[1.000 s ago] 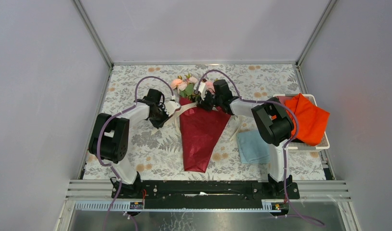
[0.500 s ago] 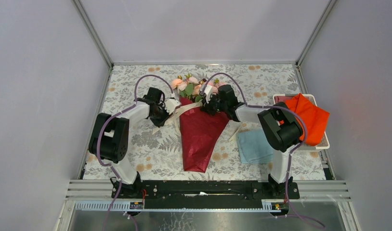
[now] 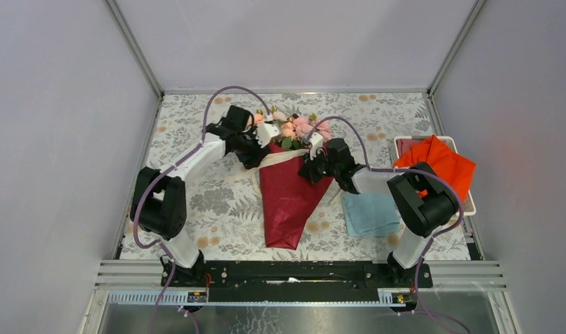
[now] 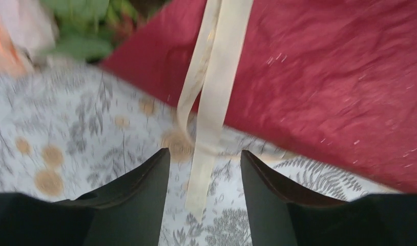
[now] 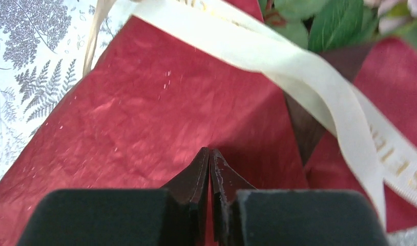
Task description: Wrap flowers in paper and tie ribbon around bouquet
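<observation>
In left wrist and top external views: ribbon [image 4: 214, 102] end

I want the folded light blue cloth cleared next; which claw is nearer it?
Right. The right claw is over the dark red paper cone's right edge, up-left of the folded light blue cloth; the left claw is farther, at the cone's left edge.

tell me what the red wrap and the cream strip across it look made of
The paper looks like thin crinkled wrapping paper, dark crimson, faintly shiny: fine creases catch light. The ribbon seems flat woven fabric, cream, satiny, limp enough to fold over itself.
</observation>
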